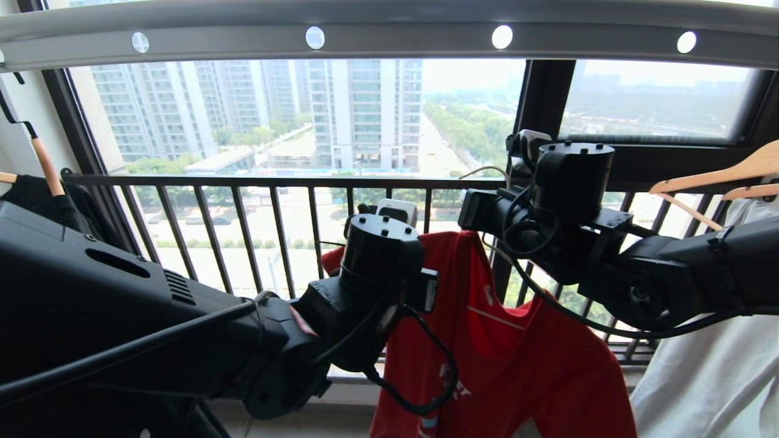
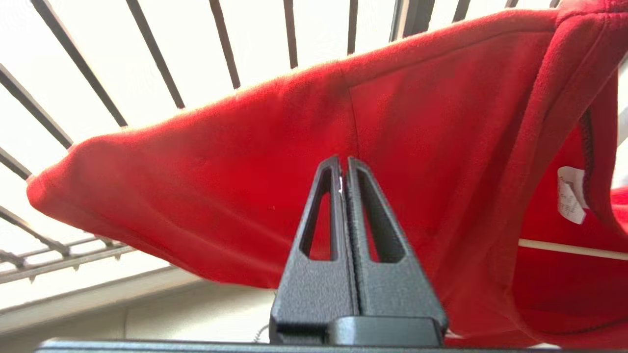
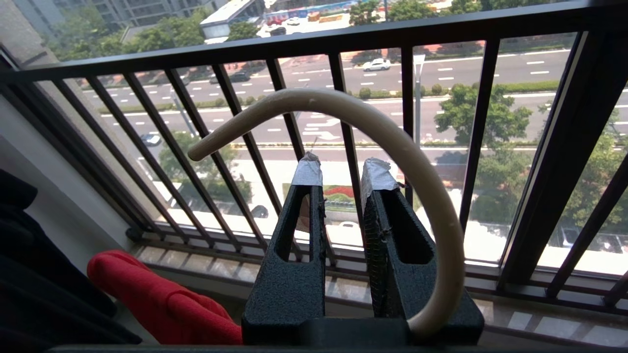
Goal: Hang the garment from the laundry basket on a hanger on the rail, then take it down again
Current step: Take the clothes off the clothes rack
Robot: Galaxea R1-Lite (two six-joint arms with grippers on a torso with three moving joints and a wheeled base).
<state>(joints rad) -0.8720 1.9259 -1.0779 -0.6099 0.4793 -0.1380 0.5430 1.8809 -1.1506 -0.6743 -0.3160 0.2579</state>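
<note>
Grey metal rail (image 1: 389, 36) with round holes spans the top; wooden hangers (image 1: 712, 176) with a white garment (image 1: 712, 365) hang near its right end.

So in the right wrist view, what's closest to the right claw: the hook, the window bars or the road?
1. The cream curved hanger hook, arching over the right claw.
2. The dark barred window railing, just behind the hook.
3. The grey road with cars, far below outside.
</note>
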